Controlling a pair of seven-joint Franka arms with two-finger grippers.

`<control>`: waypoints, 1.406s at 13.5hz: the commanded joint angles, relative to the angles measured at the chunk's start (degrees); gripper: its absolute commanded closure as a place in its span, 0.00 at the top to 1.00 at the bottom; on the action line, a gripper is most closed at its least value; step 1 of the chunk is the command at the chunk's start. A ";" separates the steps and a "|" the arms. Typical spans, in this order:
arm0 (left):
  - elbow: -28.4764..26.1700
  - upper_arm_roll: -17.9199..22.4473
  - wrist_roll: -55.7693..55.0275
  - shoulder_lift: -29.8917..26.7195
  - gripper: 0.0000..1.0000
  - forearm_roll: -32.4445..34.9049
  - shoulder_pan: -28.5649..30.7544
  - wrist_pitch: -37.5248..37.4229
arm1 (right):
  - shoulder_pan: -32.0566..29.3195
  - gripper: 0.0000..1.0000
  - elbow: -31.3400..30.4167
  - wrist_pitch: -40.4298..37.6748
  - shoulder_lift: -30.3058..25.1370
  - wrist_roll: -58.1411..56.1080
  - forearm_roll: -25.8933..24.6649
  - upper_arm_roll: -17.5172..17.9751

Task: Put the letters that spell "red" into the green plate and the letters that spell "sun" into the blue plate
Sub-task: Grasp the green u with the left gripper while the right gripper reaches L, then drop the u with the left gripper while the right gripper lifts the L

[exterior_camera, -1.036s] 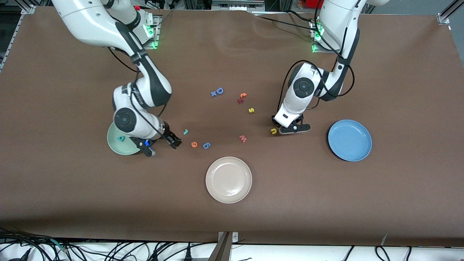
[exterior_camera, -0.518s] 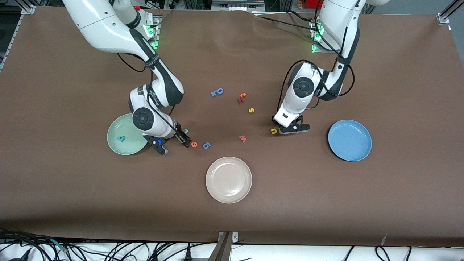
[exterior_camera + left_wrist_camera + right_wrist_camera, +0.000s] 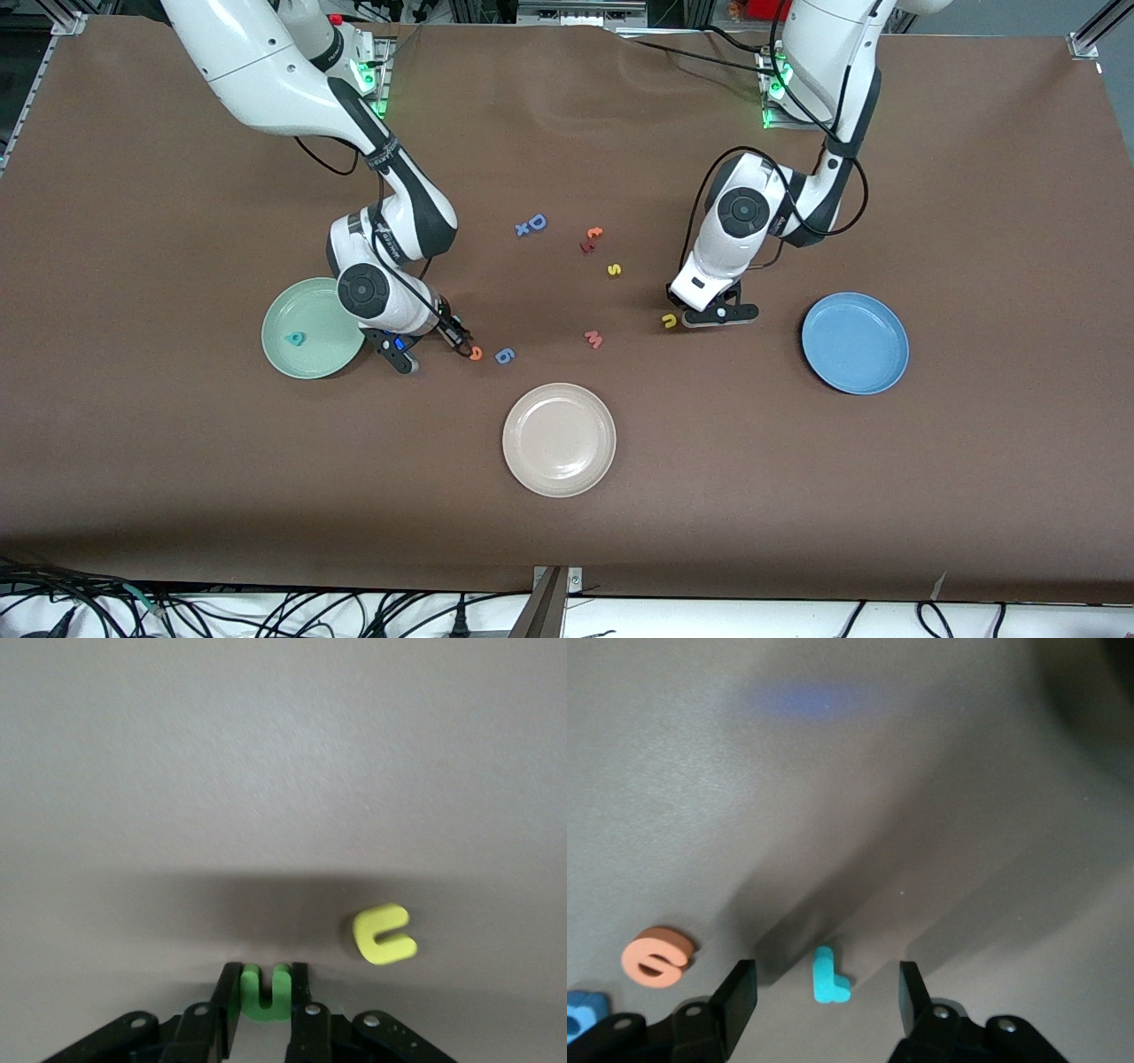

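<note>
Presently, at the bench (image 3: 159, 496):
Landmark: cream-white plate (image 3: 559, 439), nearest the front camera of the three plates.
Left claw (image 3: 263, 1010): down at the bench, farther from the camera than the cream-white plate and toward the left arm's end; fingers (image 3: 299, 985) clamped tight on the green "n" (image 3: 264, 990).
Yellow "u" (image 3: 670, 320): flat on the bench just beside the left claw, not touching it; also seen in the left wrist view (image 3: 384, 935).
Yellow "s" (image 3: 614, 269): loose on the bench, farther from the camera than the cream-white plate.
Blue plate (image 3: 855, 343): toward the left arm's end from the cream-white plate, a little farther from the camera; no letter seen inside.
Right claw (image 3: 824, 992): low over the bench, toward the right arm's end from the cream-white plate; fingers (image 3: 737, 992) spread apart, straddling the teal "r" (image 3: 828, 975) without touching it; nothing gripped.
Orange "e" (image 3: 476, 354): on the bench beside the right claw's tip; apart from the "r" in the right wrist view (image 3: 656, 958).
Blue "6"-like letter (image 3: 504, 356): just beside the orange "e", on its side toward the left arm's end.
Green plate (image 3: 310, 340): toward the right arm's end from the cream-white plate; teal "d" (image 3: 293, 338) lying inside.
Pink "w" (image 3: 594, 338): between the cream-white plate and the yellow "s".
</note>
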 commanded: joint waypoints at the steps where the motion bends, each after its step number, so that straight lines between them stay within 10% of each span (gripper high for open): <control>1: 1.97 0.74 6.46 -3.57 0.00 4.40 3.78 -6.96 | 0.34 0.67 -1.66 2.77 -0.08 0.27 0.66 -0.16; 10: 2.34 0.65 36.69 -8.41 0.00 5.82 18.81 -14.98 | 0.26 0.08 -1.67 2.78 0.00 -0.08 0.66 -0.24; 16: 6.72 0.74 48.76 -5.78 0.00 5.82 25.41 -14.99 | -0.27 0.04 0.43 -3.95 -4.55 -1.04 0.66 -0.51; 18: 7.78 0.65 48.77 -4.99 0.22 5.74 26.03 -15.08 | -1.23 0.00 4.47 -15.45 -6.58 -3.84 0.66 -2.34; 19: 7.87 0.65 48.85 -4.46 0.74 5.74 26.12 -15.16 | -1.32 0.00 5.27 -19.16 -7.54 -6.73 0.75 -4.36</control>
